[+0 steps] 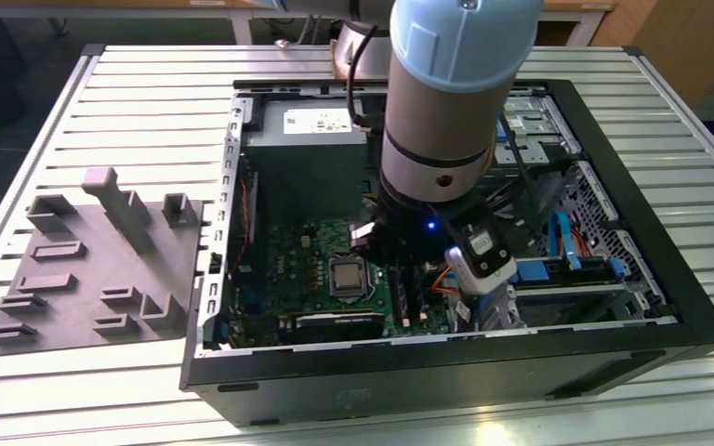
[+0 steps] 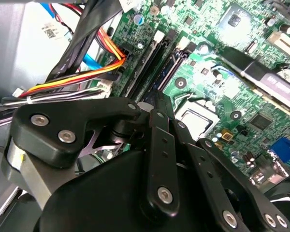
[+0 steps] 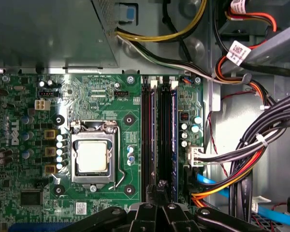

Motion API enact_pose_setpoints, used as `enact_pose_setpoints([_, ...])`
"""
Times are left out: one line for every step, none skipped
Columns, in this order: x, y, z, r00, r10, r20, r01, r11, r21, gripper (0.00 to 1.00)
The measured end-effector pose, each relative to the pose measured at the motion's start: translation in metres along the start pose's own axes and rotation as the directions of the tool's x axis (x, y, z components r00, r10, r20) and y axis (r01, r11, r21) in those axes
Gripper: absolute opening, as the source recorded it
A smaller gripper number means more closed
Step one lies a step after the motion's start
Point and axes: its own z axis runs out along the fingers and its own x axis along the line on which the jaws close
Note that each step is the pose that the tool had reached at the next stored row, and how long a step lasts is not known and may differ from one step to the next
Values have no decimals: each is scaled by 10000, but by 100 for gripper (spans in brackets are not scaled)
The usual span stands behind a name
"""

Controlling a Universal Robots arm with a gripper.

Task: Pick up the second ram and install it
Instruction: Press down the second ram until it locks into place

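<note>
Open computer case [image 1: 654, 307] on the desk [image 1: 146, 102], centre-right in the exterior view; grey fixture plate [image 1: 97, 269] at its left. Gripper [image 3: 160, 186] sits over the memory slots [image 3: 159, 130], right of the CPU socket [image 3: 93, 157]; whether it grips cannot be told. The second ram appears seated in the slots [image 3: 174, 130]. Good seating needs square, even pressure; cables [image 3: 261, 145] crowd the slots' right.

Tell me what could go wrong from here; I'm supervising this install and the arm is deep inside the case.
1. The gripper hangs low over the memory slots; a tilted or offset push could jam or strain a slot.
2. The cable bundle lies close beside the slots and might snag on the gripper.
3. The processor socket sits uncovered on the slots' other side, so a sideways slip could strike it.
</note>
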Motion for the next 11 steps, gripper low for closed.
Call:
enact_pose_setpoints([0, -8, 0, 10000, 1, 0, -1, 10000, 0, 11])
enact_pose_setpoints([0, -16, 0, 10000, 0, 0, 0, 10000, 0, 11])
enact_pose_setpoints([-1, -24, 0, 10000, 0, 0, 0, 10000, 0, 11])
enact_pose_setpoints([0, -31, 0, 10000, 0, 0, 0, 10000, 0, 11])
enact_pose_setpoints([-1, -38, 0, 10000, 0, 0, 0, 10000, 0, 11])
enact_pose_setpoints([-1, -46, 0, 10000, 0, 0, 0, 10000, 1, 11])
enact_pose_setpoints([-1, -54, 0, 10000, 0, 0, 0, 10000, 1, 11])
enact_pose_setpoints([-1, -61, 0, 10000, 0, 0, 0, 10000, 1, 11])
enact_pose_setpoints([-1, -68, 0, 10000, 1, 0, -1, 10000, 0, 11])
enact_pose_setpoints([-1, -75, 1, 10000, 0, 0, 0, 10000, 0, 11])
enact_pose_setpoints([-2, -81, 1, 10000, 0, 0, 0, 10000, 0, 11])
